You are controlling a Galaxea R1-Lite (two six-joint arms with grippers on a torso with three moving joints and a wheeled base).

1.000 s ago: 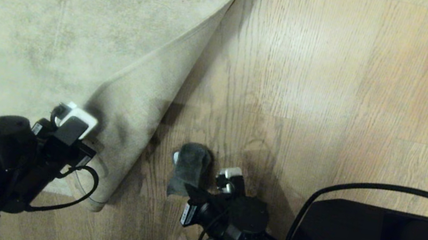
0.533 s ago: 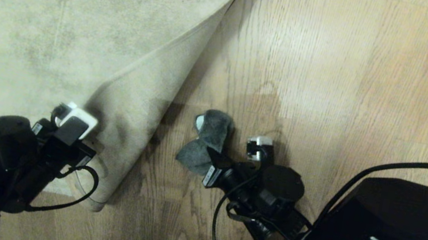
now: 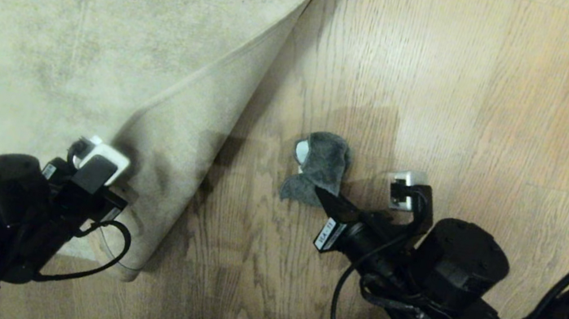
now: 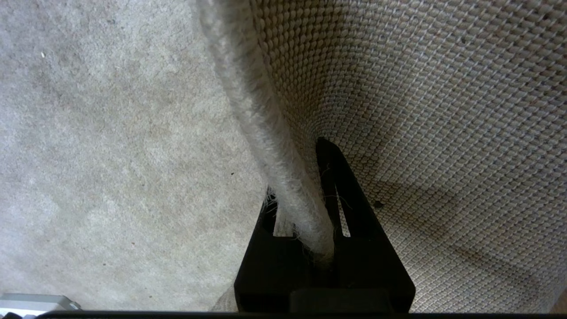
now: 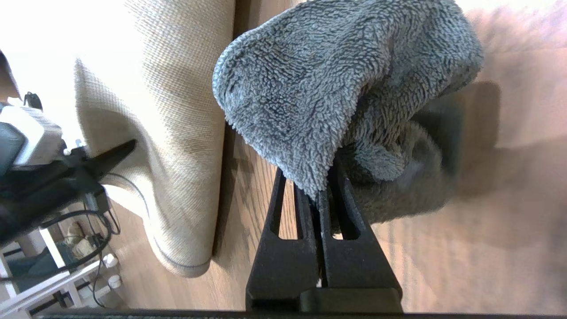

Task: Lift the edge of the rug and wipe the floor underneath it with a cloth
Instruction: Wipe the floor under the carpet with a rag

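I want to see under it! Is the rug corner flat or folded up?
Folded up. The left end effector pinches the rug edge, so its woven underside shows.

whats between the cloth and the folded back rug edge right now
Only bare floor lies between the cloth and the rug edge, seen in the head view.

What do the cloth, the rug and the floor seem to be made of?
The cloth, held in the right pincer, looks like grey-blue microfibre or terry: a fuzzy, looped pile. The rug has a short, pale, felt-like pile on top and a coarse woven backing, likely synthetic; its edge is in the left pincer. The floor looks like wood or laminate planks: visible grain, slight sheen.
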